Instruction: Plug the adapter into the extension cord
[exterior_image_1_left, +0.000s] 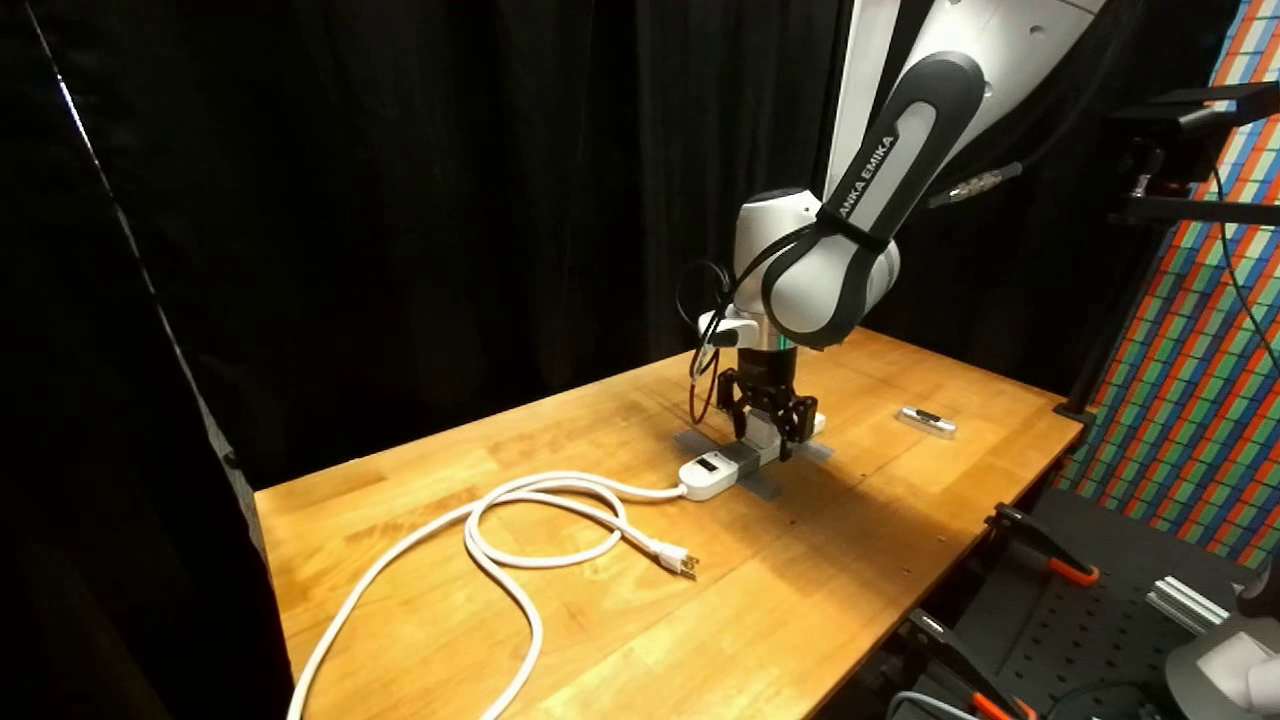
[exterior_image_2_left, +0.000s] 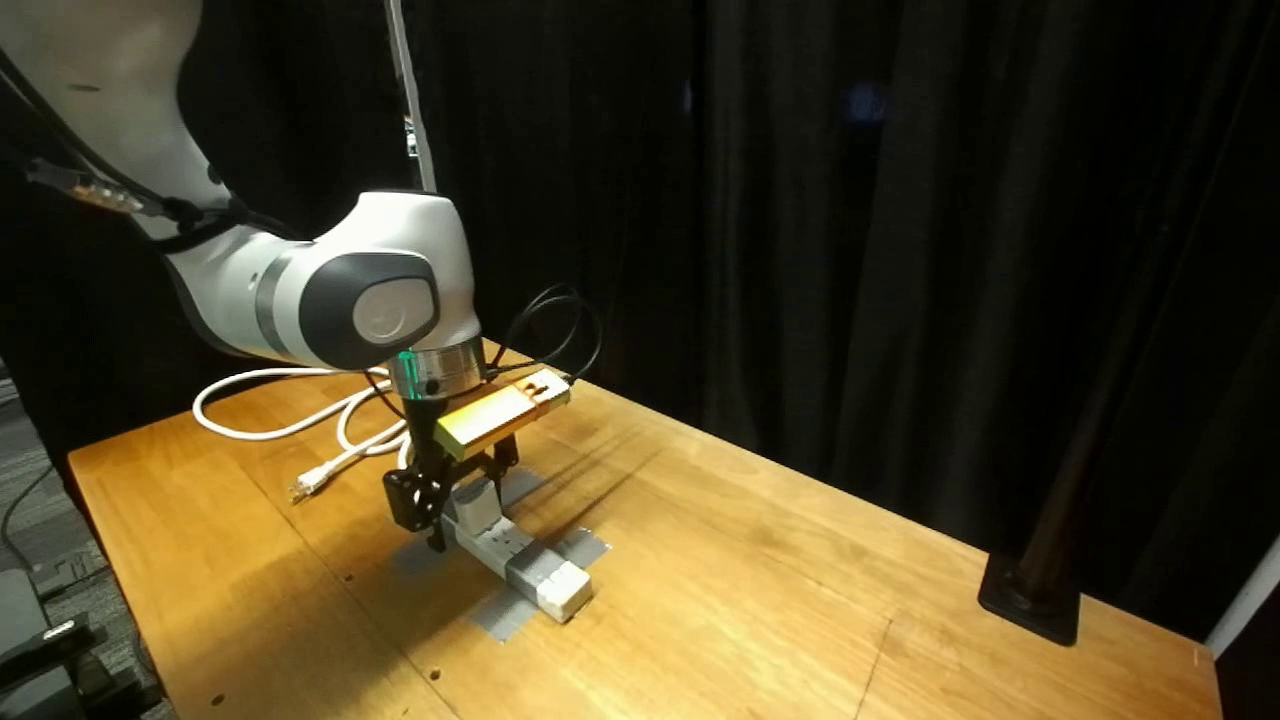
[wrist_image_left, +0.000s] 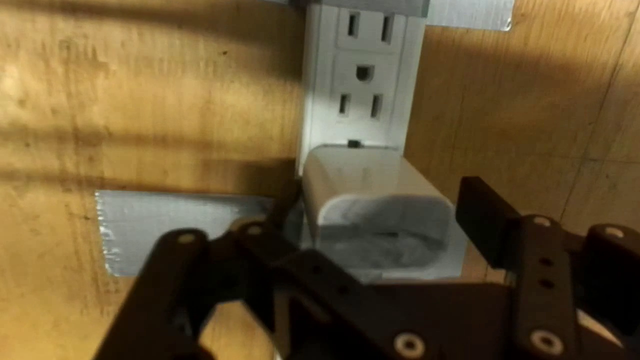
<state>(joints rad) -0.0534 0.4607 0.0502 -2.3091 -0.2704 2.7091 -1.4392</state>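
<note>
Currently, the white, rounded, cube-like plastic adapter (exterior_image_2_left: 477, 506) is standing roughly upright on the white, elongated plastic power strip (wrist_image_left: 361, 90). Its prongs are not showing; I am judging it seated or nearly so, without seeing enough to confirm full depth. I am holding the black two-finger gripper (wrist_image_left: 384, 210) directly over it, jaws standing apart and straddling the adapter without clamping it: in the wrist view a gap is showing at right, while contact at left is appearing too blurred to verify. Silver-grey duct tape (wrist_image_left: 160, 227) is running across the strip and onto the brown wooden table (exterior_image_1_left: 700, 640), presumably anchoring it against pushing and pulling. The thick, white, looping cable (exterior_image_1_left: 548, 563) is lying to the left in an exterior view, its slack probably preventing tugging on the strip. I am considering a downward press or a vertical retreat, uneven contact risking a tilted adapter.
</note>
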